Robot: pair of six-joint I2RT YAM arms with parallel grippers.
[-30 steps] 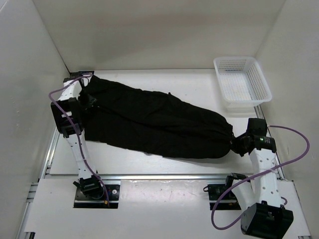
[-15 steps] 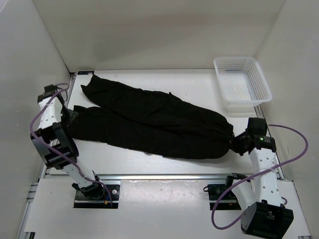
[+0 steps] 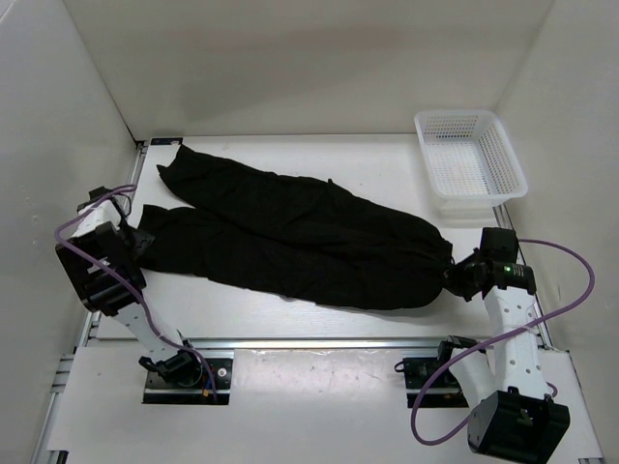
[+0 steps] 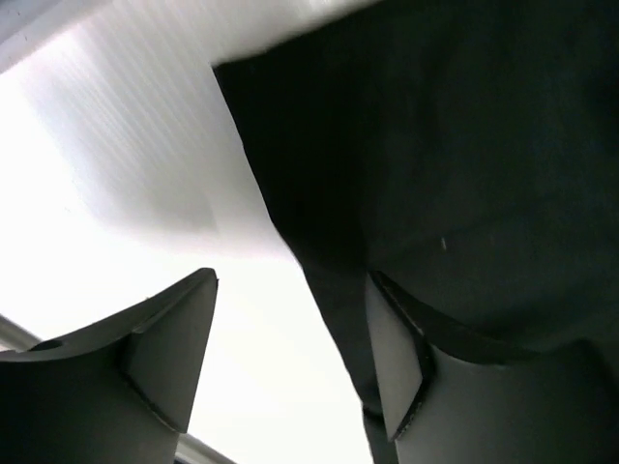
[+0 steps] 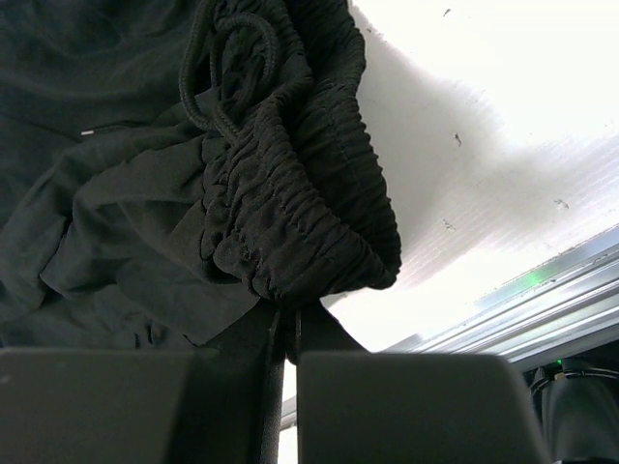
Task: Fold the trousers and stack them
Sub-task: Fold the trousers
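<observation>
The black trousers (image 3: 300, 237) lie spread across the table, both legs pointing left and the waist at the right. My left gripper (image 3: 135, 242) is open at the cuff of the near leg. In the left wrist view (image 4: 290, 362) the cuff's edge (image 4: 329, 261) runs between the jaws, close against the right finger (image 4: 392, 362). My right gripper (image 3: 455, 277) is shut on the gathered elastic waistband (image 5: 290, 213) with its drawstring, pinched between the closed jaws in the right wrist view (image 5: 287, 324).
A white mesh basket (image 3: 471, 164) stands at the back right corner. White walls close in the table on the left, right and back. A metal rail (image 3: 319, 340) runs along the table's near edge.
My left arm has moved toward the near left, and its gripper still sits at the near leg's cuff. The right gripper has stayed put, but the near leg's end has moved left.
</observation>
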